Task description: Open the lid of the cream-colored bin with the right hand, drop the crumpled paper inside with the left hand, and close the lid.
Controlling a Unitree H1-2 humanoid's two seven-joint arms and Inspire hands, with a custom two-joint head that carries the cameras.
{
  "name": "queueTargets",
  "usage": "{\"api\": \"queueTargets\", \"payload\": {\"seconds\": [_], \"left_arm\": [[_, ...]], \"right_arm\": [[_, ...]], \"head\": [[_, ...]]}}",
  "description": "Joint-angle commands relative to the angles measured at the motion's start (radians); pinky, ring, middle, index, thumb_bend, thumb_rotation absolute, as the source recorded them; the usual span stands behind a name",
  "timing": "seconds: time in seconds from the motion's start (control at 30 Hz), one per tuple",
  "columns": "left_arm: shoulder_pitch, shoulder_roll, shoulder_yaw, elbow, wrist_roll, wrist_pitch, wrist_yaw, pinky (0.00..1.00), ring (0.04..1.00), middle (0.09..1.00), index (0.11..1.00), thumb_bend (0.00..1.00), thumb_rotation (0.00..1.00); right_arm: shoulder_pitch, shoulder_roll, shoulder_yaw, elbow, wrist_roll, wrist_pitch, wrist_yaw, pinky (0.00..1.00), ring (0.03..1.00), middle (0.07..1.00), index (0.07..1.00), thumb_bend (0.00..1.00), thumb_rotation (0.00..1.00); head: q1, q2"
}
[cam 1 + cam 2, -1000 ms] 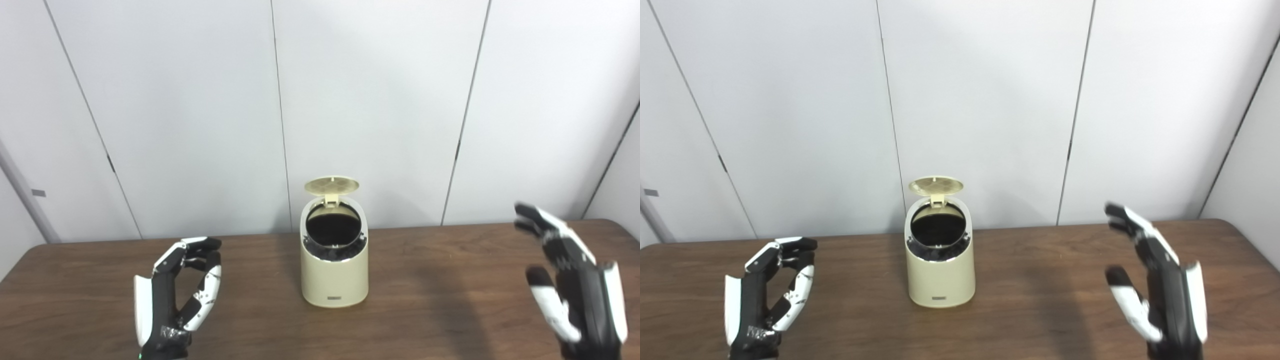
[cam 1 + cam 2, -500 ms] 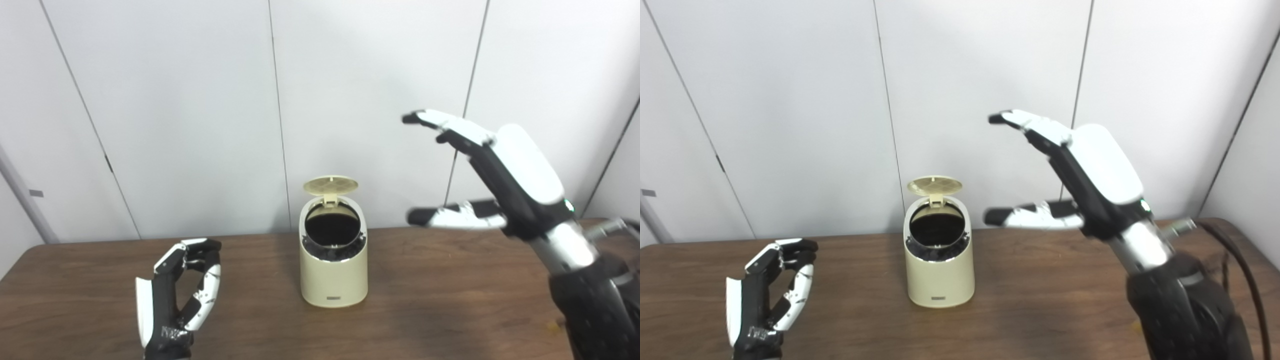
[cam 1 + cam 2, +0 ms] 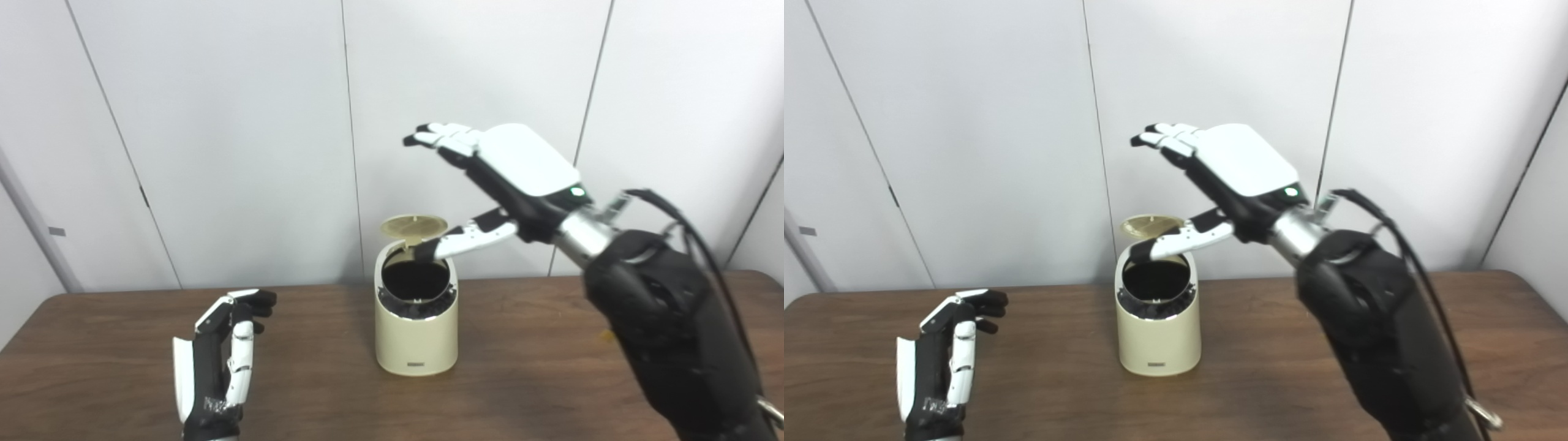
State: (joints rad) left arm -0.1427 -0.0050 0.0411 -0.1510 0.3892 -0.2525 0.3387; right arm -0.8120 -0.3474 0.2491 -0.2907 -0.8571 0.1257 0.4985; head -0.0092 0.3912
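Two hands here and neither is holding anything. The right hand (image 3: 502, 177) is raised in the air above and to the right of the small cream-colored plastic bin (image 3: 416, 334), palm facing down, its fingers (image 3: 438, 136) stretched out and close together, nothing between them. Its thumb sticks out lower down toward the bin, and in both views the thumb tip overlaps the edge of the round cream lid (image 3: 414, 225), but I can't tell if it's actually touching or just in front of it. That lid is flipped up on its back hinge, tilted, so the dark round opening is exposed. The left hand (image 3: 940, 361) sits low over the brown wooden tabletop (image 3: 551, 380), well off to the left of the bin, standing on edge with its fingers (image 3: 977, 303) curled loosely at the tips but not closed, gripping nothing. Count-wise: one bin, one lid. The bin stands upright around the middle of the tabletop, near the white panelled wall (image 3: 245, 122) behind it. No crumpled paper visible in either view; the bin's inside is too dark to make out.
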Motion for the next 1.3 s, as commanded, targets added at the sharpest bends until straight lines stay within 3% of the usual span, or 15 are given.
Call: {"api": "queueTargets", "payload": {"seconds": [0.0, 0.23, 0.57, 0.73, 1.27], "left_arm": [[-0.019, -0.006, 0.002, -0.045, 0.001, -0.012, -0.002, 0.46, 0.566, 0.592, 0.569, 0.38, 1.00], [-0.018, -0.009, 0.001, -0.052, 0.023, -0.008, 0.000, 0.46, 0.563, 0.591, 0.566, 0.36, 0.99], [-0.013, -0.017, -0.005, -0.069, 0.048, 0.005, -0.005, 0.46, 0.559, 0.588, 0.557, 0.34, 1.00], [-0.012, -0.018, -0.003, -0.075, 0.052, 0.011, -0.005, 0.45, 0.556, 0.586, 0.552, 0.35, 1.00], [-0.014, -0.021, 0.002, -0.085, 0.044, 0.022, -0.013, 0.45, 0.557, 0.583, 0.544, 0.36, 0.99]], "right_arm": [[-0.059, 0.003, 0.009, 0.020, -0.026, -0.034, -0.044, 0.80, 0.911, 0.927, 0.892, 0.99, 0.92], [-0.110, 0.025, 0.046, 0.153, -0.034, -0.078, -0.067, 0.84, 0.916, 0.913, 0.886, 0.97, 0.90], [-0.163, 0.023, 0.097, 0.264, -0.071, -0.044, -0.019, 0.85, 0.925, 0.902, 0.860, 1.00, 0.93], [-0.145, 0.013, 0.097, 0.241, -0.066, -0.025, 0.022, 0.87, 0.925, 0.890, 0.842, 1.00, 0.95], [-0.043, -0.008, 0.072, 0.110, -0.027, 0.033, 0.092, 0.86, 0.913, 0.878, 0.821, 0.93, 0.87]], "head": [[-0.001, 0.001], [0.004, 0.001], [0.007, 0.006], [0.007, 0.013], [0.001, 0.023]]}}
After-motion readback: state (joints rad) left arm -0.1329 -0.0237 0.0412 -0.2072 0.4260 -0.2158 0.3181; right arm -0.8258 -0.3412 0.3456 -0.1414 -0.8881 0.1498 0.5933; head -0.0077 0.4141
